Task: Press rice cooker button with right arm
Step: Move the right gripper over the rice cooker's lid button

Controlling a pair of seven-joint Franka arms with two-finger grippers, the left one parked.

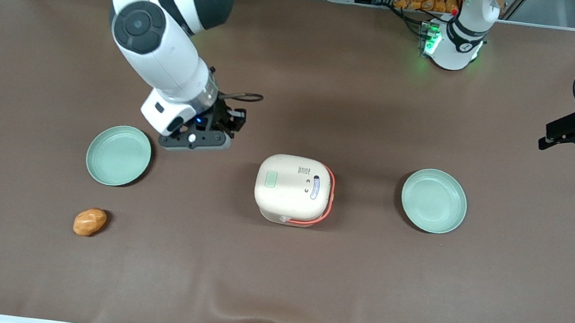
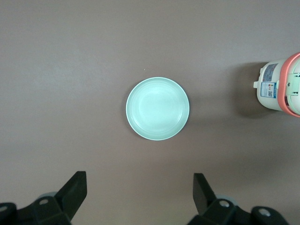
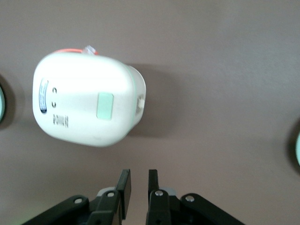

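Observation:
The rice cooker [image 1: 292, 187] is a cream rounded-square box with an orange-red handle, lid closed, standing mid-table. Its lid carries a pale green rectangular patch [image 1: 270, 178]. My right arm's black gripper [image 1: 201, 141] hangs above the table beside the cooker, toward the working arm's end and slightly farther from the front camera. In the right wrist view the gripper [image 3: 139, 176] is empty, its fingers drawn together with only a narrow slit between them, a short way off the cooker [image 3: 86, 105] and its green patch [image 3: 105, 106]. The cooker's edge also shows in the left wrist view [image 2: 281, 86].
A pale green plate [image 1: 118, 155] lies beside the gripper, toward the working arm's end. Another plate [image 1: 433, 200] lies toward the parked arm's end and shows in the left wrist view [image 2: 158, 108]. An orange lump [image 1: 89, 222] lies nearer the front camera.

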